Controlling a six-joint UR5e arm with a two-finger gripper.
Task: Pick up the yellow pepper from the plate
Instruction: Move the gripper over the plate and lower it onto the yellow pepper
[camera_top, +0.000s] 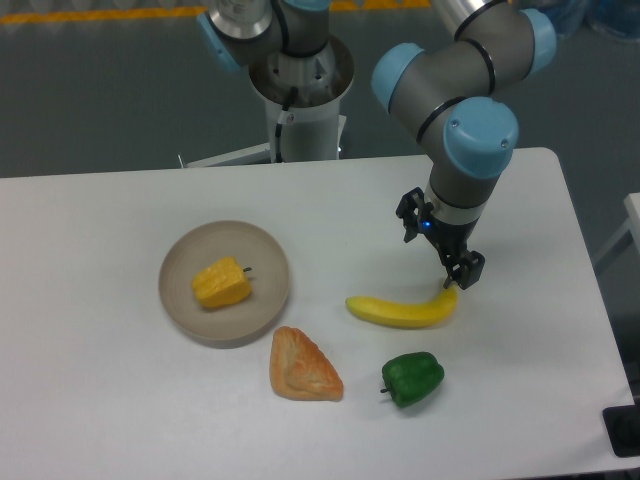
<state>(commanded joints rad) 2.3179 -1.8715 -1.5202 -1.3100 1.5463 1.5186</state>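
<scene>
Nothing of the pick appears done so far: the yellow pepper (221, 283) lies on its side inside the plate (181, 303), left of the frame's centre, its short dark stem pointing right, with nothing touching it. The gripper (462, 274) sits well apart from it, right of centre, over the worktop (90, 400) and, in the image, beside the right-hand tip of the banana (402, 310). Whether it touches that tip cannot be told from this angle. The fingers (470, 268) are seen end-on and dark against the arm, so I cannot tell whether they stand apart or together; they seem to hold nothing. Between plate and gripper, toward the lower middle of the frame, lie an orange bread piece (304, 366) and a green pepper (412, 378), both off the likely path if the arm travels above them. As I judge it, the whole task remains: cross leftward to above the plate, descend over the pepper, close on it, and lift it clear of the rim.
</scene>
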